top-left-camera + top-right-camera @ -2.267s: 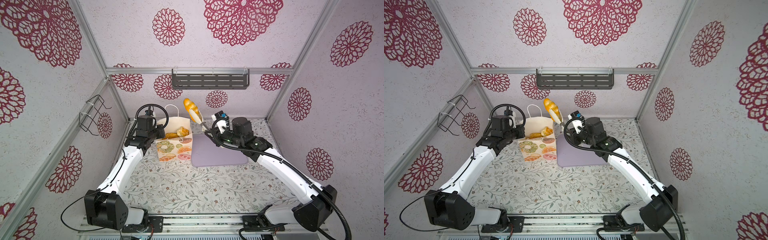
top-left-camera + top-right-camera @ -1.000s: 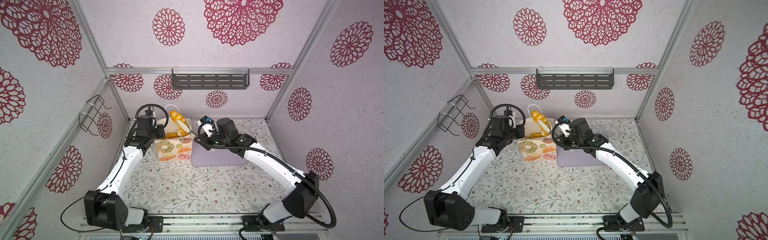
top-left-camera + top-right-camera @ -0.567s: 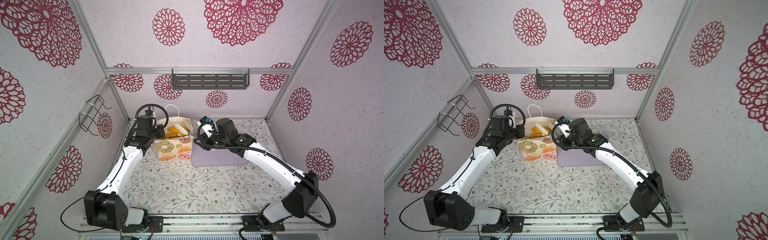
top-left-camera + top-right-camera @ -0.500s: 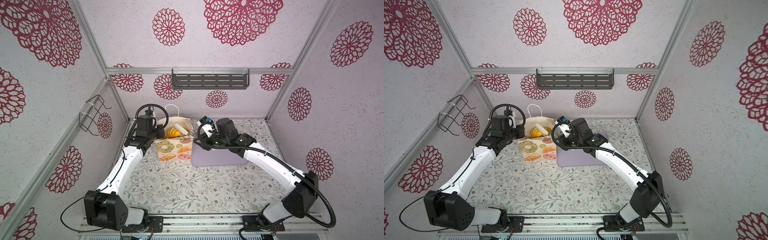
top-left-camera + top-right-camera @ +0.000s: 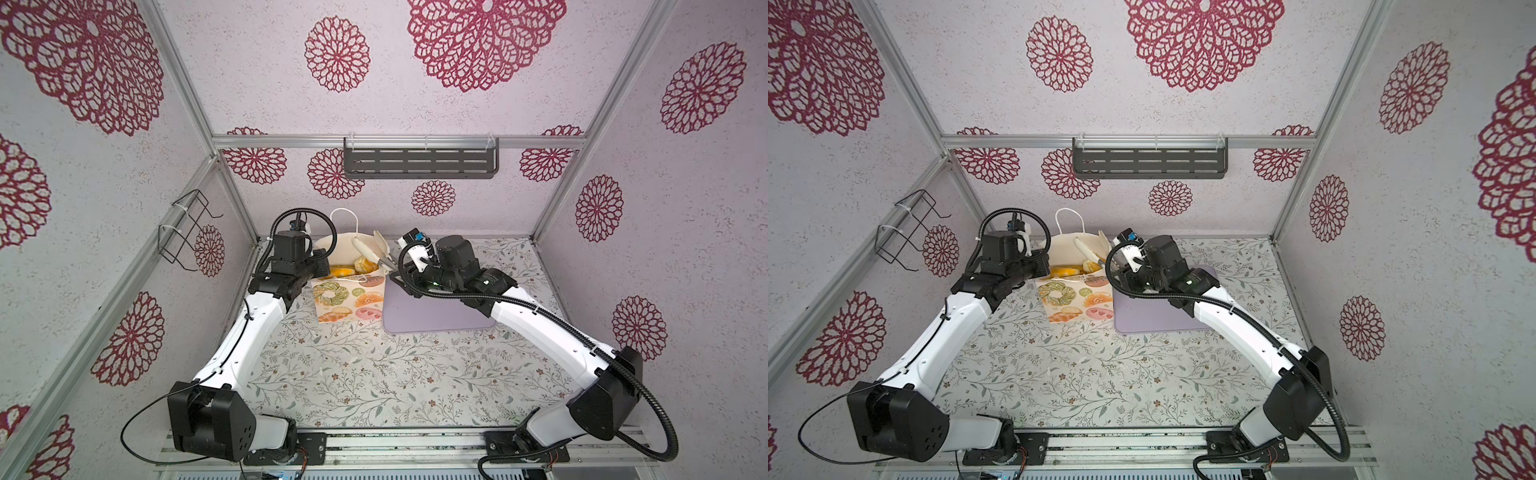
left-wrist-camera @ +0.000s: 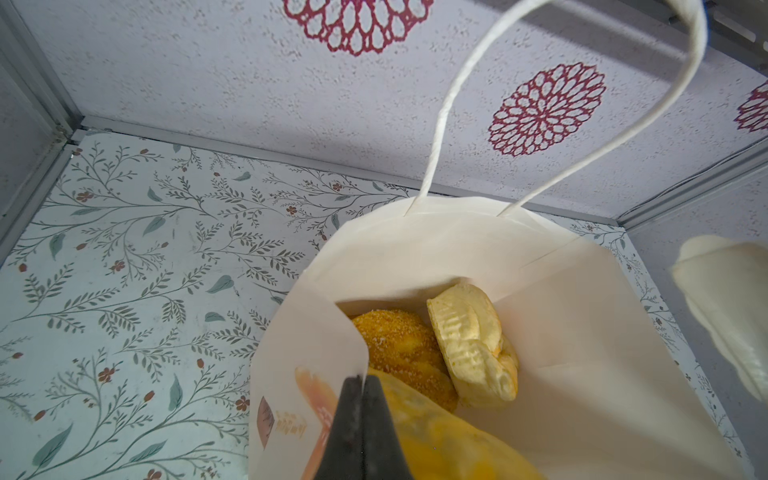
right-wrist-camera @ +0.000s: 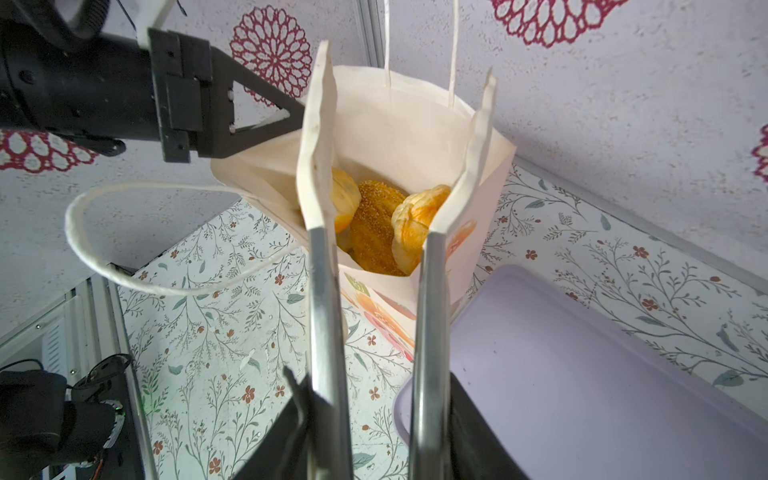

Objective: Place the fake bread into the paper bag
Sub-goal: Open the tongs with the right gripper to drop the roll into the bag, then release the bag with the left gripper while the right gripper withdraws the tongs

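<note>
- Because a paper mouth folds in when nothing holds it, my left gripper (image 6: 360, 390) comes first: jaws pressed together on the bag's left rim, pinching the paper and drawing that wall outward.
- Bag (image 5: 347, 299): upright at the back left of the table (image 5: 374, 374), printed front toward my arms, mouth facing up. One handle (image 6: 440, 124) stands at the back; the front one hangs loose outside.
- Bread (image 7: 376, 226): inside the bag, golden pieces piled below the rim, a sugared loaf between two paler ones. None shows on the table or tray.
- Tongs (image 7: 328, 291): my right gripper (image 5: 400, 277) is clamped on their handle end. Their arms are spread, with nothing between the cream tips (image 7: 318, 137). The tips are at the mouth; above the rim or just inside it, I cannot tell. I judge the spread to be a release.
- Tray (image 5: 436, 311): lilac, flat, just beside the bag's right side, and right under my right wrist.
- Edges: the right tip sits close to the bag's right wall. A sideways swing could snag the rim and tip the bag.
- Room: the back wall is near behind the bag and my left arm is on its left. There is open table in front, so lifting up and back toward the tray looks safest.
</note>
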Controlling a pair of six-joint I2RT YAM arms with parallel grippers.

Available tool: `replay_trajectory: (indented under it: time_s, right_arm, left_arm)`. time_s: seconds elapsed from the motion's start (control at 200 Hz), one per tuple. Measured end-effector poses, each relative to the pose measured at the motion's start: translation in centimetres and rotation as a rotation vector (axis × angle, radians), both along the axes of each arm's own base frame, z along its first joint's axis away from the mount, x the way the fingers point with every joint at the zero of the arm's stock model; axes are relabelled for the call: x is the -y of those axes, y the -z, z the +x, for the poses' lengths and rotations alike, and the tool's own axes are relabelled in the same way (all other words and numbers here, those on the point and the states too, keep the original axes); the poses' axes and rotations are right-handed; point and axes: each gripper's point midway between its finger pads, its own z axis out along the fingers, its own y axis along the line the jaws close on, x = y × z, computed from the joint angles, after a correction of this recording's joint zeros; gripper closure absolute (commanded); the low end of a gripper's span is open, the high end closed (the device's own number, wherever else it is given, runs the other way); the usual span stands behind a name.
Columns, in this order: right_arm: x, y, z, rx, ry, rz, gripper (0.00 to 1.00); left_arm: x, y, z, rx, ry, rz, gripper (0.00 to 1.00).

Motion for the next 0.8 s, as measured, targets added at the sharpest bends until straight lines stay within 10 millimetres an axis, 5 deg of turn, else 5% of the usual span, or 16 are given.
replay_trajectory:
  time_s: [0.52,0.801]
  right_arm:
    - [3.4,-0.7,0.9,0.065,0.148,-0.034,0.54]
    - [8.4,-0.4,3.1,0.071,0.271,-0.031,0.54]
  left_arm:
    - [-0.4,-1.0,-0.6,0.023,-0.018,0.008,1.00]
    - [-1.4,-0.8,-0.1,0.045,-0.078,0.030,0.67]
